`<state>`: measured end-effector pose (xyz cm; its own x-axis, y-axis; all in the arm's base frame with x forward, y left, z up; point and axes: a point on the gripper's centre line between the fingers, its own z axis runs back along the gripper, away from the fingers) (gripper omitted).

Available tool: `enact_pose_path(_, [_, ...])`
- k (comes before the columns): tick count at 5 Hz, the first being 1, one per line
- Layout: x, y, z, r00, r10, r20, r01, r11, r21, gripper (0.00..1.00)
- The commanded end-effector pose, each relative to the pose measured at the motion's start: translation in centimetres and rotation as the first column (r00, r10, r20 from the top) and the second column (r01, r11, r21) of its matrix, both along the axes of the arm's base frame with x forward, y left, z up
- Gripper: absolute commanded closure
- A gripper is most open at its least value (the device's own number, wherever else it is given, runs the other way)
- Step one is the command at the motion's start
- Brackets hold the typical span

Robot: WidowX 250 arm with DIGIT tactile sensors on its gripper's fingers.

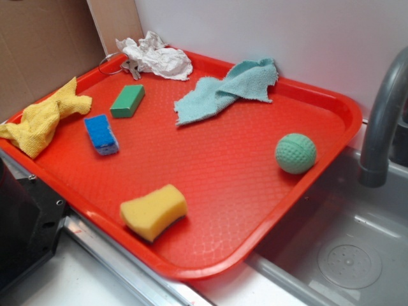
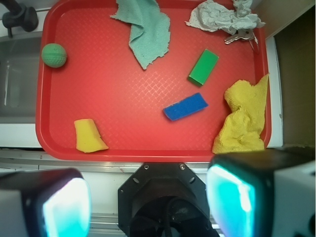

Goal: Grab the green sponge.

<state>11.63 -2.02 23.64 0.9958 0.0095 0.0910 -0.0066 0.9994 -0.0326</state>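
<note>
A small green rectangular foam sponge [image 2: 203, 66] lay flat on a red textured plastic tray [image 2: 113, 98], near the tray's far corner as the exterior camera saw it, just beside a blue rectangular sponge [image 2: 185, 107] but not touching it. The robot's gripper [image 2: 148, 202] hung high above the tray's near edge, its two pale, teal-glowing pads [image 2: 66, 207] spread wide apart with nothing between them, well clear of every object. The green block looked light and springy, with flat faces and sharp edges; it would likely give under pressure yet stay put between the pads, and its foam surface seemed unlikely to slip. The sensible hold appeared to be across its two long sides, at the middle, where the span is narrowest and open tray lies on both flanks. Around it sat softer, shapeless things: a crumpled yellow terry cloth [image 2: 243, 118] at the tray's edge, a rumpled pale teal towel [image 2: 146, 27], and a wad of white crumpled paper [image 2: 222, 17] with a metal key on a ring [image 2: 242, 35] beside it. A yellow curvy foam sponge [image 2: 89, 136] rested near the front rim, and a pale green dimpled ball [image 2: 54, 55] sat alone toward the sink side, where a grey tap [image 1: 382, 121] arched over a steel basin [image 1: 344, 255].
</note>
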Motion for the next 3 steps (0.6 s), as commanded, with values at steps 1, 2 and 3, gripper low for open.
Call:
enact_pose_path(1, [0.0, 0.0, 0.0, 1.000, 0.000, 0.000, 0.000, 1.000, 0.000, 0.00])
enact_pose_path(2, [2.8, -2.2, -5.0, 0.999, 0.034, -0.031, -0.035, 0.999, -0.024, 0.00])
enact_pose_path(3, [4.7, -7.0, -9.9, 0.997, 0.076, -0.002, -0.076, 0.997, -0.024, 0.00])
